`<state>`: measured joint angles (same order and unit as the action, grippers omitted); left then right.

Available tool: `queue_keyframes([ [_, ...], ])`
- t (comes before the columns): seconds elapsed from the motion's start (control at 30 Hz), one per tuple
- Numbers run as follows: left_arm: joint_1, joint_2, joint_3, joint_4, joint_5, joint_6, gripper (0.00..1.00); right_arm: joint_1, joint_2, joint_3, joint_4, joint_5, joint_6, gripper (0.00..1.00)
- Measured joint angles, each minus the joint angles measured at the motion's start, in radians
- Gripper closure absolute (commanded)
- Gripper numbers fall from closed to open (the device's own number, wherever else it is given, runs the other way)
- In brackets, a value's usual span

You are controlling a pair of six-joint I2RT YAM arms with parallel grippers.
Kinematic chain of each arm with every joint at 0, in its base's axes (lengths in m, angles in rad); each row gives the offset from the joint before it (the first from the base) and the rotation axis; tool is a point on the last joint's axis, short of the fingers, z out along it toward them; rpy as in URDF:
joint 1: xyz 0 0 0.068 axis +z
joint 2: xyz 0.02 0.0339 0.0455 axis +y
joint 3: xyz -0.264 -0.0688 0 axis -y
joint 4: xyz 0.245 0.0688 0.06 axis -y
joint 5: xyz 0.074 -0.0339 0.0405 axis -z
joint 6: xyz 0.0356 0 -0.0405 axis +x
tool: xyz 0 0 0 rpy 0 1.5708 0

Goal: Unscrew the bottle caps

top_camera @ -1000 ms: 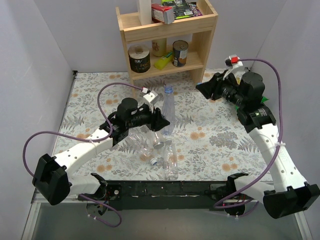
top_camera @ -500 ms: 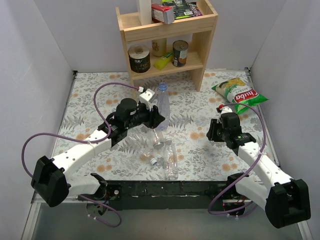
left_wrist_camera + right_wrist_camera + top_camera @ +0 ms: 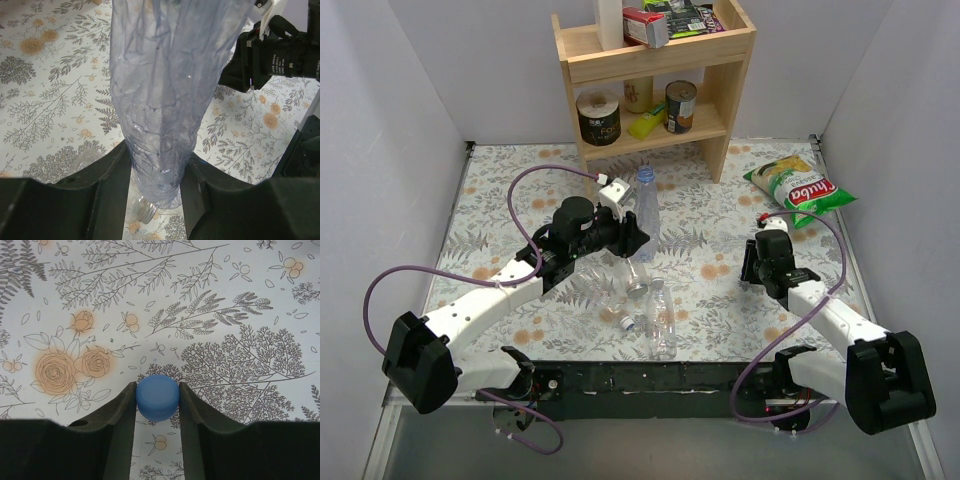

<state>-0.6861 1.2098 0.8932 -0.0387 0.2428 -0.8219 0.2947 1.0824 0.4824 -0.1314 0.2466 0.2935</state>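
My left gripper point(image 3: 636, 240) is shut on the lower body of a slim blue-tinted bottle point(image 3: 645, 210), holding it upright above the table. In the left wrist view the crinkled bottle point(image 3: 170, 100) fills the gap between both fingers point(image 3: 112, 190). My right gripper point(image 3: 749, 263) is low over the flowered tablecloth at the right. It is shut on a small blue cap point(image 3: 157, 397), pinched by its sides between the two fingers point(image 3: 120, 415). Two colourless bottles point(image 3: 662, 322) lie below the held one, near the front; one shows a bare threaded neck point(image 3: 145, 212).
A wooden shelf point(image 3: 655, 90) with tin cans, a yellow bottle and boxes stands at the back. A chip bag point(image 3: 800, 185) lies at the back right. Grey walls close in the left and right sides.
The right arm has swung down from high at the back right to low over the table, uncovering the chip bag. The left gripper and its bottle shifted slightly left.
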Motion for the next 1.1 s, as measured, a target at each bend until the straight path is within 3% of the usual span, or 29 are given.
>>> queue_keyframes([
  [0.33, 0.0, 0.0, 0.0, -0.001, 0.0, 0.0, 0.94, 0.0, 0.143, 0.023, 0.027, 0.08, 0.02, 0.75],
  [0.53, 0.0, 0.0, 0.0, -0.005, 0.0, 0.0, 0.94, 0.0, 0.168, 0.041, 0.025, 0.1, 0.026, 0.54],
  [0.63, 0.0, 0.0, 0.0, -0.006, 0.0, 0.0, 0.94, 0.0, 0.168, 0.042, 0.024, 0.102, 0.026, 0.49],
  [1.1, 0.0, 0.008, 0.0, -0.006, 0.011, 0.006, 0.93, 0.0, 0.106, 0.045, 0.012, 0.097, 0.029, 0.43],
])
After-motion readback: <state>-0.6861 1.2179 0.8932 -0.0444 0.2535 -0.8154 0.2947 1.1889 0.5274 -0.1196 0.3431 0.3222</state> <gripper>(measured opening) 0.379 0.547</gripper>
